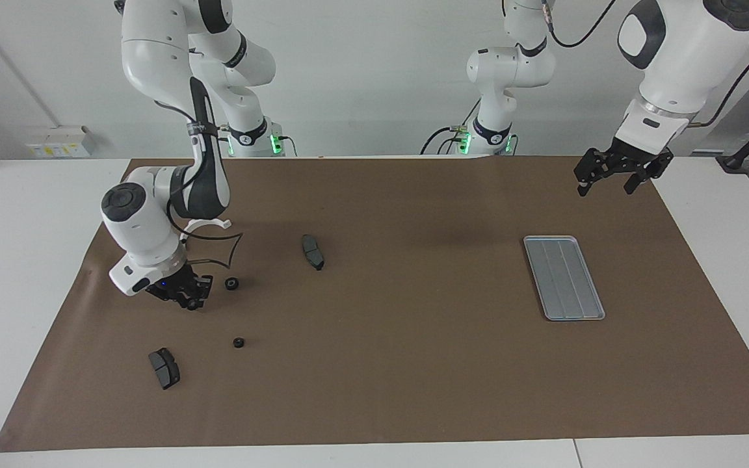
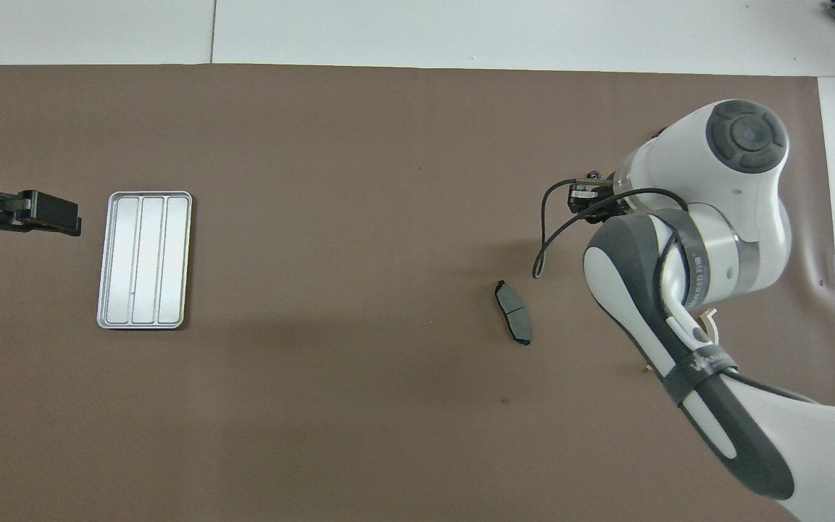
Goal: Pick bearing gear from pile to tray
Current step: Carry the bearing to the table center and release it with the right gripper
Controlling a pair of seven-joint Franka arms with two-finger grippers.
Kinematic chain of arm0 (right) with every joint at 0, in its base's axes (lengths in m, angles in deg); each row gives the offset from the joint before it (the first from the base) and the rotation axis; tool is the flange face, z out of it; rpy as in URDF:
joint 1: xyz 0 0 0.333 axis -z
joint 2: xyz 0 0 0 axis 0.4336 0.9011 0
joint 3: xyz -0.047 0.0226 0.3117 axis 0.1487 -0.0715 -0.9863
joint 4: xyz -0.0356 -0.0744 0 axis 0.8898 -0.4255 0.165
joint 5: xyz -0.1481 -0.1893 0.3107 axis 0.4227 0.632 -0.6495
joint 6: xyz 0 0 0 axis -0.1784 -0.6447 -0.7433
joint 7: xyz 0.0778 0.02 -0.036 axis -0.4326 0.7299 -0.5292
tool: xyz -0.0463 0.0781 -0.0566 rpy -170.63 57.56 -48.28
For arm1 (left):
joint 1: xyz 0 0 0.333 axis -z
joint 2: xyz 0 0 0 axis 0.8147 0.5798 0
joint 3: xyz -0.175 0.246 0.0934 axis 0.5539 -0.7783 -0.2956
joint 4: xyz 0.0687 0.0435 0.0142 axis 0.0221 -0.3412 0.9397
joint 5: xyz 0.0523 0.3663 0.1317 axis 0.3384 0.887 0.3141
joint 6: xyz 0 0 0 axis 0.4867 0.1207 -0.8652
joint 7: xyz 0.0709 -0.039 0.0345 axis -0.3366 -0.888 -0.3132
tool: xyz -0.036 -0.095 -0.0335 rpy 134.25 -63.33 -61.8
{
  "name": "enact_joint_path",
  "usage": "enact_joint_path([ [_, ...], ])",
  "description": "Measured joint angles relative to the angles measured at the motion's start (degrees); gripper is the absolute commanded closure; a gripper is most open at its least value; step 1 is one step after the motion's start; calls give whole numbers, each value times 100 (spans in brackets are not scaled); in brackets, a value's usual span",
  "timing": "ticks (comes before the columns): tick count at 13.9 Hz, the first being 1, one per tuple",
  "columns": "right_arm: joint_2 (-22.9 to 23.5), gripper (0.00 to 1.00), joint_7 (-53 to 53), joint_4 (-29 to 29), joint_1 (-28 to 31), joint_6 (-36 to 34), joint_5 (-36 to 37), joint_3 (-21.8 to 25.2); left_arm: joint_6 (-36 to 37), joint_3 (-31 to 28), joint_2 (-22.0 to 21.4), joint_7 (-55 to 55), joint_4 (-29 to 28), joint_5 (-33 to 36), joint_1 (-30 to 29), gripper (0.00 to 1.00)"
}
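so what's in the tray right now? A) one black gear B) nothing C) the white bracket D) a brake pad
B: the tray shows only its bare ridged floor in both views; two black gears and the brake pads lie on the mat at the right arm's end of the table.
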Motion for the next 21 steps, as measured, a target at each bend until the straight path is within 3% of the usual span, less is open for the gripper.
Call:
enact_joint_path([
  [7, 320, 100, 2251, 3, -1342, 805, 0, -72, 0, 0, 0, 0, 0, 0, 0, 0],
  [14, 1188, 100, 3936, -126, -2354, 1934, 9, -71, 0, 0, 0, 0, 0, 0, 0, 0],
  [15, 1255, 76, 3986, -156, -2404, 1937, 9, -71, 4, 0, 0, 0, -1, 0, 0, 0],
  [16, 1282, 3, 3987, -168, -2408, 1937, 9, -69, 27, 1, 0, 0, -3, 0, 0, 0],
  [21, 1283, 0, 3987, -172, -2391, 1936, 43, -40, 96, 30, 0, 0, -6, 0, 4, 0],
])
